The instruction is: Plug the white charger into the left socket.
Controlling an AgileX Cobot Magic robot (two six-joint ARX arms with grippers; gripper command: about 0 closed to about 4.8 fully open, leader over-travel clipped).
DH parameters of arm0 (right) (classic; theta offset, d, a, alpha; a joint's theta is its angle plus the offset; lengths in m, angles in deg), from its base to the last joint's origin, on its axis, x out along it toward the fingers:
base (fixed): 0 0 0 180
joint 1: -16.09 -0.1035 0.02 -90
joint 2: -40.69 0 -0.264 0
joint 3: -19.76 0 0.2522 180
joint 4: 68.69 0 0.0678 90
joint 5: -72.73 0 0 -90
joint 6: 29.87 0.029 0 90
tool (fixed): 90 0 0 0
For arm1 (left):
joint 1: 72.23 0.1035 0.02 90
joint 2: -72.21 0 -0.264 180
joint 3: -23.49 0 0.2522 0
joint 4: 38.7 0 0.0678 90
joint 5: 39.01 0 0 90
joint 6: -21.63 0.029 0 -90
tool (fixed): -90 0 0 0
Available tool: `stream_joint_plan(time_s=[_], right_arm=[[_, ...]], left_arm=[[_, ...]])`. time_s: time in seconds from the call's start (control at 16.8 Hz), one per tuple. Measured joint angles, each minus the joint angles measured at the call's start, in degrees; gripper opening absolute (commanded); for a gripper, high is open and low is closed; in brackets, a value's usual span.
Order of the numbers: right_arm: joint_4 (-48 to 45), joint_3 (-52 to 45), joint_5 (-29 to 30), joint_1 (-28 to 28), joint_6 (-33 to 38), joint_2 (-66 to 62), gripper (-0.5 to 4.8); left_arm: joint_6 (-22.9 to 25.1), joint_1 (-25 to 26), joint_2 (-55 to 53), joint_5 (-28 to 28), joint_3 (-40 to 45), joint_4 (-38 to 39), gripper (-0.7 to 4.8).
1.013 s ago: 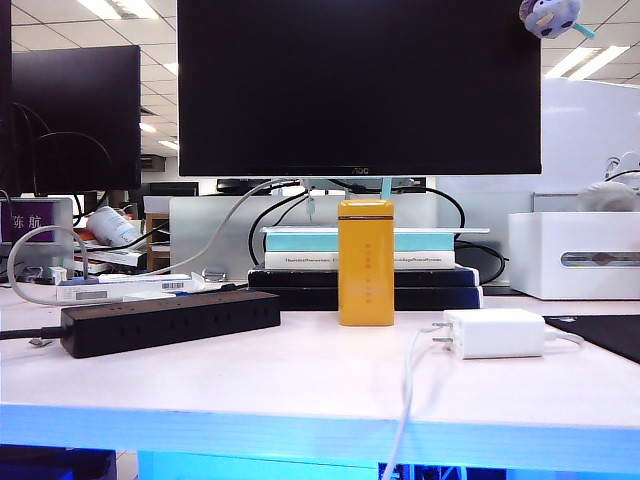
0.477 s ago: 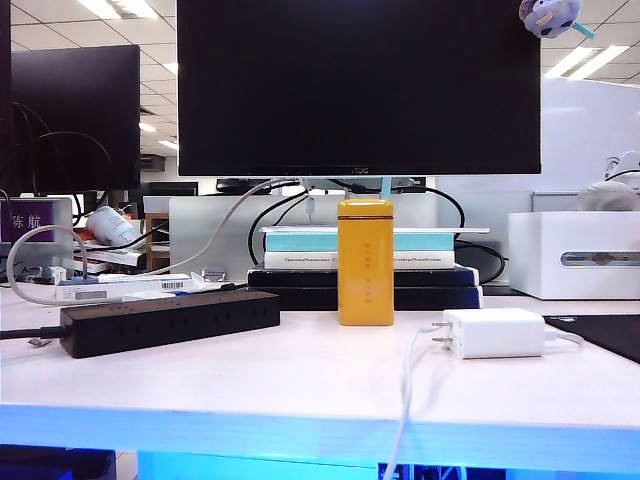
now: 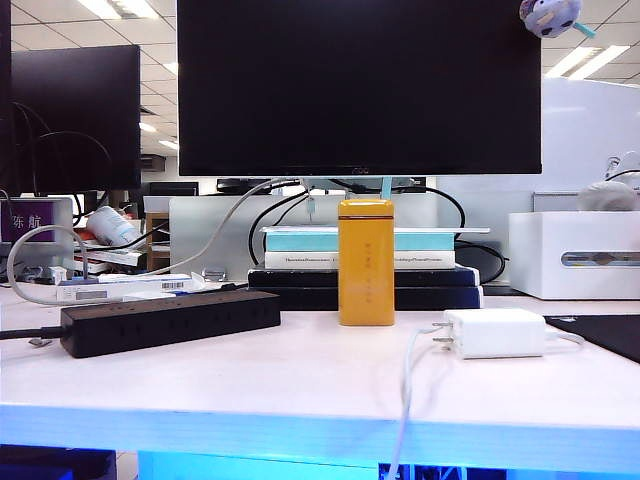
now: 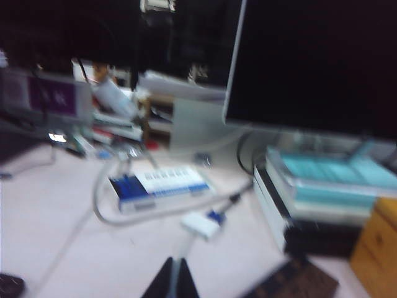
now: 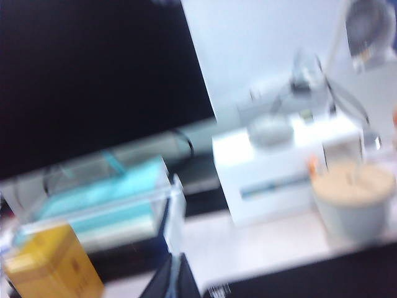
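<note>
White tabletop fills the near part of the exterior view, with a large dark monitor standing at the far side over a stack of books. On the left of the table lies the black power strip, its long side running left to right and its black cord leaving at the far left end; the left socket cannot be picked out on its dark face. A yellow tin stands upright near the middle, just in front of the books. To its right the white charger rests flat on the table, its two metal prongs pointing left toward the tin, well apart from the strip. Its thin white cable loops over the near table edge. A white box sits at the far right.

Neither arm shows in the exterior view. The left gripper appears in its blurred wrist view with jaws pressed together, holding nothing, above the left part of the table. The right gripper is likewise closed and empty, raised well above the table
</note>
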Motion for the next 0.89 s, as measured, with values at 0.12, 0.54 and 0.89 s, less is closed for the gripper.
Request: stream_joint_plan(time_s=[0.12,0.54,0.89], right_arm=[[-0.11,3.39,0.0,0.02,0.0,-2.99,-0.01],[-0.81,22.71,0.02,0.17,-1.92,-28.33,-0.01],[3.21,34.34,17.73,-0.39,-23.15,-48.44,-0.01]], left_arm=[[0.72,0.0,-5.51,0.85,-4.02,-0.39,-0.04],[7.19,0.0,-35.69,-6.34,-26.97,-0.7,-0.04],[13.46,0.0,-49.13,-21.24,-39.28,7.08,-0.04]])
